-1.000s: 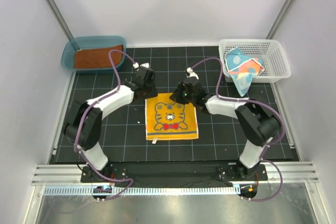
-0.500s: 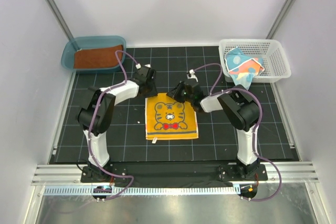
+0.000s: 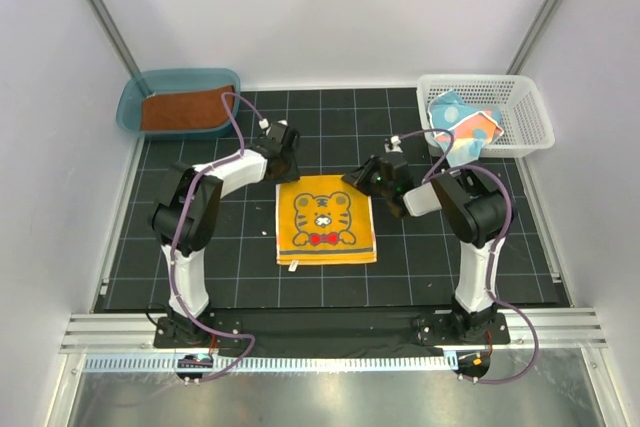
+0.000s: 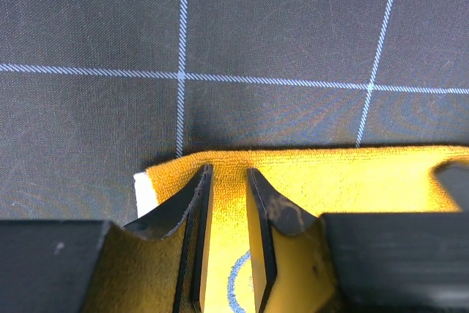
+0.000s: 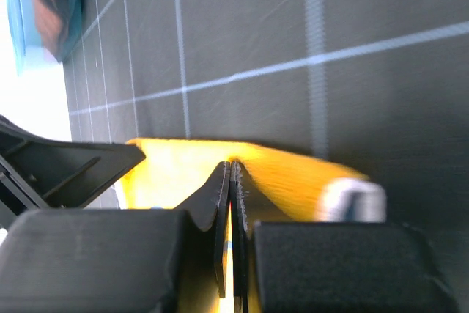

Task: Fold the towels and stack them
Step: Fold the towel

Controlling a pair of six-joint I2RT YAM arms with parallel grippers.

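Shifted to the far-right corner of the yellow towel (image 3: 325,219), right end effector (image 5: 230,170) is pressed together, left end effector (image 4: 226,177) slightly apart; both should pinch evenly.

A: Top view is bright, evenly lit; the metal sheet (image 3: 320,402) glares faintly.
B: Right wrist view is blurred (the yellow towel (image 5: 286,170) smears), its left edge blown white.

Black grid mat (image 3: 230,267) lies flat, white lines intact. Teal tub (image 3: 128,99) stands at its far left corner; white lattice basket (image 3: 530,122) at the far right. Metal rail (image 3: 575,327) runs along the near edge.
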